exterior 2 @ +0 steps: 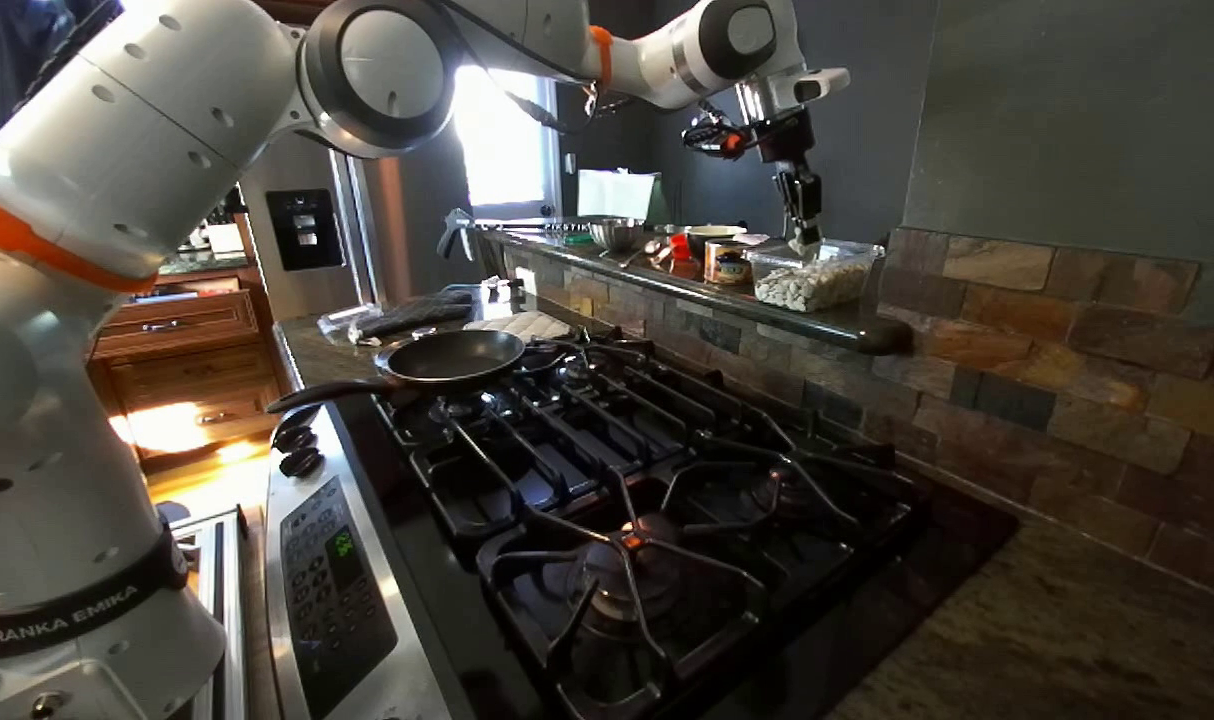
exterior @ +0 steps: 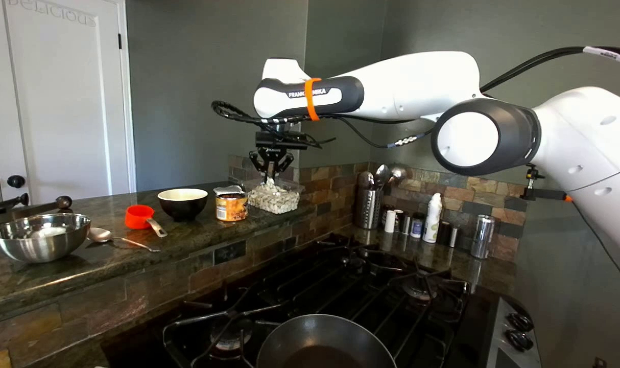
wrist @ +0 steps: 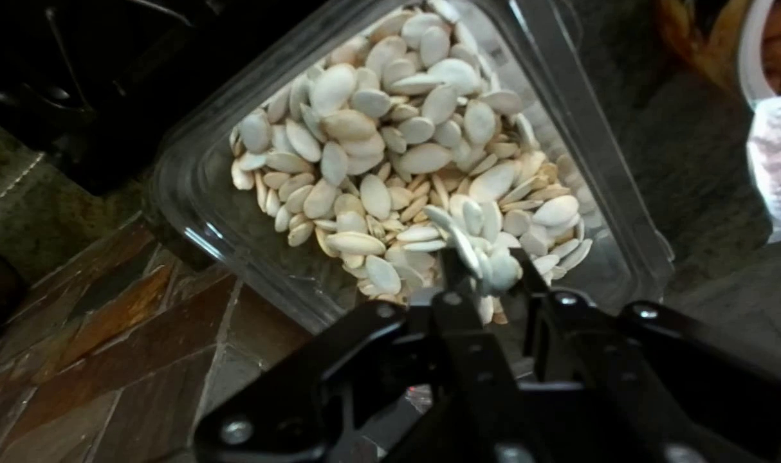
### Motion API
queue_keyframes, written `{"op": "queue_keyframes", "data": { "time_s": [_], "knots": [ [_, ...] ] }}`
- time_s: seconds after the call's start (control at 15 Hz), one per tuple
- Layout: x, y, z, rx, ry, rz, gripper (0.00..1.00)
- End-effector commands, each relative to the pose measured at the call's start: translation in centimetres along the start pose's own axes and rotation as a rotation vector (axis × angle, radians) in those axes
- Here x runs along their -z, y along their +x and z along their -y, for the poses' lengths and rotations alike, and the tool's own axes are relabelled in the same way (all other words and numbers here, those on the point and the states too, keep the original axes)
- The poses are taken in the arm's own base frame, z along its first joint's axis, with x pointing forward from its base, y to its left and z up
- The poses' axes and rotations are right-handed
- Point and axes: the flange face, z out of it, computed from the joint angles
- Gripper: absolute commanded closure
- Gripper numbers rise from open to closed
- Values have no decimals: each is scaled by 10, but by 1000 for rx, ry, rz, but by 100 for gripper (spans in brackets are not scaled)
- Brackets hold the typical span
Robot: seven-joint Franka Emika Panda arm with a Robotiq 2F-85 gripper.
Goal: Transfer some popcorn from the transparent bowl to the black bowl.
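The popcorn (exterior: 275, 200) is a heap of pale pieces, which look flat and oval like seeds in the wrist view (wrist: 390, 148). It lies in the transparent bowl (exterior: 302, 189), a squarish clear container that also shows in the wrist view (wrist: 590, 128) and an exterior view (exterior 2: 860, 251). My gripper (exterior: 270, 179) points down over this container. Its fingertips (wrist: 487, 265) are closed on a few pieces just above the heap; pieces also show at the tips in an exterior view (exterior 2: 803, 240). The black bowl (exterior: 183, 208), cream inside, stands upright beyond the can; its inside bottom is hidden.
An orange-labelled can (exterior: 231, 206) with its lid raised stands between the container and the black bowl. A red measuring cup (exterior: 139, 218), a spoon (exterior: 101, 234) and a steel bowl (exterior: 39, 240) lie further along the raised counter. Below are the stove (exterior 2: 617, 470) and a pan (exterior 2: 452, 357).
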Motion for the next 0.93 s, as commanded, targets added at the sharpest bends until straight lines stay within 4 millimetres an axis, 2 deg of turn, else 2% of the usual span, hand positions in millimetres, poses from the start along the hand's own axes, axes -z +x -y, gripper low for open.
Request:
{"op": "queue_keyframes", "data": {
  "time_s": [0.0, 0.87],
  "knots": [
    [2, 0, 1, -3, -18, 2, 95],
    [1, 1, 0, -15, -12, 2, 95]
  ]
}}
